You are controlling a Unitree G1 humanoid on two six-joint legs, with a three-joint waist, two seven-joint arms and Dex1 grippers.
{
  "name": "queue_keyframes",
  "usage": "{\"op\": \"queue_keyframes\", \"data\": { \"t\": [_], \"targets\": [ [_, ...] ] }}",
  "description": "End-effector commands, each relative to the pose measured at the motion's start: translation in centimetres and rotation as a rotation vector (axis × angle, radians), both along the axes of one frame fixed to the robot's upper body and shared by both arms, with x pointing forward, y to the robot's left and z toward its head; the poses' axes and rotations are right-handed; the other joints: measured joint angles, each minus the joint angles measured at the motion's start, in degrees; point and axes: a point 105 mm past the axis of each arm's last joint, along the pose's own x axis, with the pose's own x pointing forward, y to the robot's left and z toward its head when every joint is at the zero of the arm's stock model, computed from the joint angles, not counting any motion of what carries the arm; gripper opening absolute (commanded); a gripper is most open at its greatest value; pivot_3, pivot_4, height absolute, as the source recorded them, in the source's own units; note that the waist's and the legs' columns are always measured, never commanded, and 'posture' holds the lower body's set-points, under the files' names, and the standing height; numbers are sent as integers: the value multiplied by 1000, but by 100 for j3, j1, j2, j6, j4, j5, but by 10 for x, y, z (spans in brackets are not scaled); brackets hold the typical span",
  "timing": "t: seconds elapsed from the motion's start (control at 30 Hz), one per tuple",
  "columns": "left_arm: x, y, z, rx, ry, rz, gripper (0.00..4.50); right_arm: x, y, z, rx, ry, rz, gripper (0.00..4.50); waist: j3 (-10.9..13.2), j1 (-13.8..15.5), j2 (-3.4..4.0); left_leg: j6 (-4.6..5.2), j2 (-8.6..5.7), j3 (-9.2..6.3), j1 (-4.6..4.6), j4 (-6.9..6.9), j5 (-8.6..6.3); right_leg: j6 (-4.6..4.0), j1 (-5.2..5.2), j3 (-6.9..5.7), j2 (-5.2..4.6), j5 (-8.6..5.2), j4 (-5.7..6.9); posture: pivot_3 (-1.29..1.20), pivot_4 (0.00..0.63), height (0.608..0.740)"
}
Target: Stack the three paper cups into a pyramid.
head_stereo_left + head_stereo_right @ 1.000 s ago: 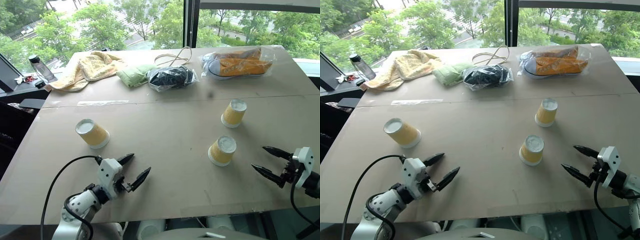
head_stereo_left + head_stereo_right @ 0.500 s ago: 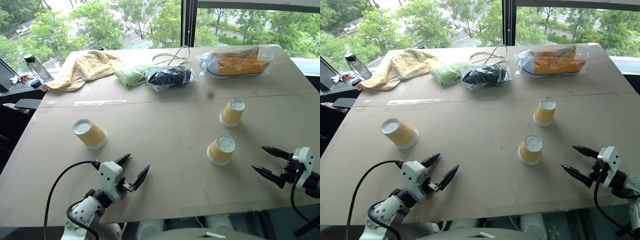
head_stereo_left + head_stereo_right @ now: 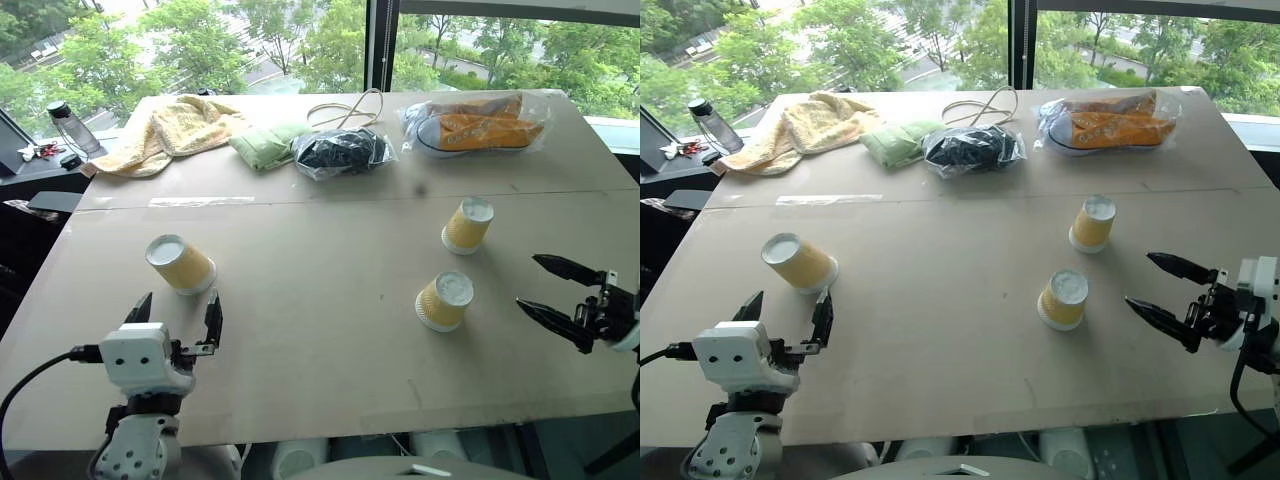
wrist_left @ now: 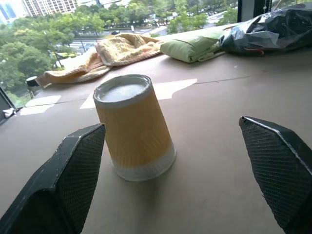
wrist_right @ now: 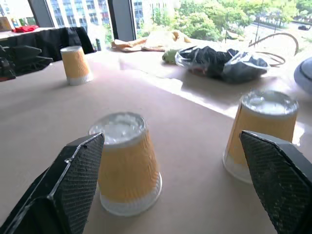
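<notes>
Three yellow paper cups stand upside down, apart from one another, on the brown table [image 3: 320, 330]. One cup [image 3: 181, 264] is at the left, one [image 3: 444, 301] at the right centre, and one [image 3: 467, 225] just behind that. My left gripper [image 3: 176, 313] is open and hovers just in front of the left cup [image 4: 132, 126], which the left wrist view shows between its fingers [image 4: 73, 180] but further out. My right gripper [image 3: 530, 282] is open to the right of the two right cups [image 5: 126, 163] [image 5: 263, 134], pointing toward them and holding nothing.
Along the table's far side lie a yellow towel [image 3: 175, 135], a green cloth [image 3: 265, 148], a black bag [image 3: 343, 152], a looped cable [image 3: 350, 108] and orange shoes in clear plastic [image 3: 480, 125]. A bottle [image 3: 70, 128] stands beyond the far left corner.
Both grippers have risen. The left one moved left and swung from pointing rightward to pointing straight at the left cup. Both stayed open; the cups have not moved.
</notes>
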Motion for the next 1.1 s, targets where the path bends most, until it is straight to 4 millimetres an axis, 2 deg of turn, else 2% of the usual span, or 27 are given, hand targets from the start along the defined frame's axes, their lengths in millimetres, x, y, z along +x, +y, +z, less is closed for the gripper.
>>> {"op": "queue_keyframes", "data": {
  "t": [0.03,0.13,0.53,0.7,0.8,1.1],
  "targets": [
    [6,11,7,25,-25,29,4500,-11,4,12,2,-18,52,4385,-1,32,-12,0,0,0,-1,0,0,1,0,-6,0,1,0,0,150,740],
    [13,20,10,29,-39,44,4500,-17,4,18,14,-19,88,4385,-1,45,-13,0,-1,4,-1,1,0,3,0,-13,-2,2,-2,0,150,740],
    [38,29,5,23,-40,41,4500,-37,16,27,-4,-37,177,4385,-2,46,-12,0,1,2,4,3,0,2,1,-14,-1,2,11,0,150,740],
    [49,29,4,19,-45,27,4500,-38,19,35,20,-123,199,4385,-4,40,-17,0,1,2,5,4,0,3,1,-15,-1,3,14,0,150,740],
    [55,27,5,13,-49,4,4500,-36,15,35,-33,-161,201,4385,-4,43,-17,0,1,3,6,4,0,3,0,-15,-1,3,17,0,150,740],
    [59,27,9,-30,-67,26,4500,-37,12,30,-57,-142,201,4385,-5,45,-17,-1,2,1,6,6,0,4,1,-12,-5,3,22,0,150,740]
  ]
}}
